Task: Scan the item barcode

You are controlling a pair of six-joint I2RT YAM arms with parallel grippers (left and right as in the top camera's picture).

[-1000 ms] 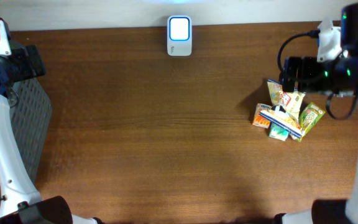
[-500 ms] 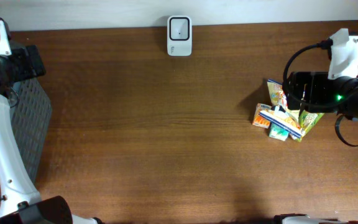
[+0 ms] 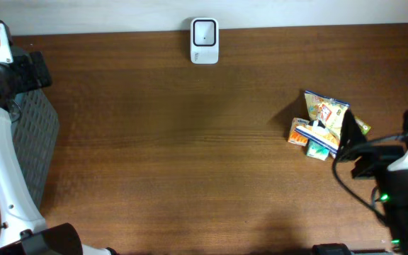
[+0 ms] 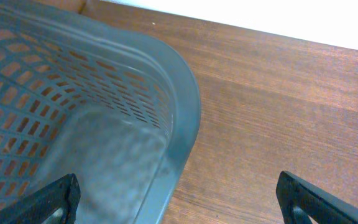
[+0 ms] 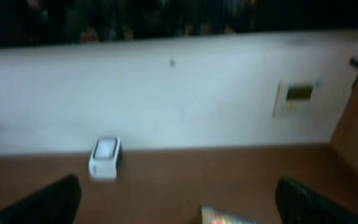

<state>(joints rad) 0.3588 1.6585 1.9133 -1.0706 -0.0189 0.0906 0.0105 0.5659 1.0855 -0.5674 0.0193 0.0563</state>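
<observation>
Our right arm [image 3: 402, 185] has drawn back to the near right corner, off the snack packets [image 3: 323, 129] it hovered over. The right fingers [image 5: 50, 200] and the left fingers [image 4: 51, 200], above the basket [image 4: 104, 106], stand wide and empty. We find the packets heaped at the right of the worktop [image 3: 154, 142], well apart from the scanner [image 3: 204, 32]. Overlapping as they do, a grab could drag two or scatter them.

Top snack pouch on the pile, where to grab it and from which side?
Grip the snack pouch by its far edge, probably from straight above. It leans steeply on the other packets, and that edge sticks out past them with bare table around it.
</observation>
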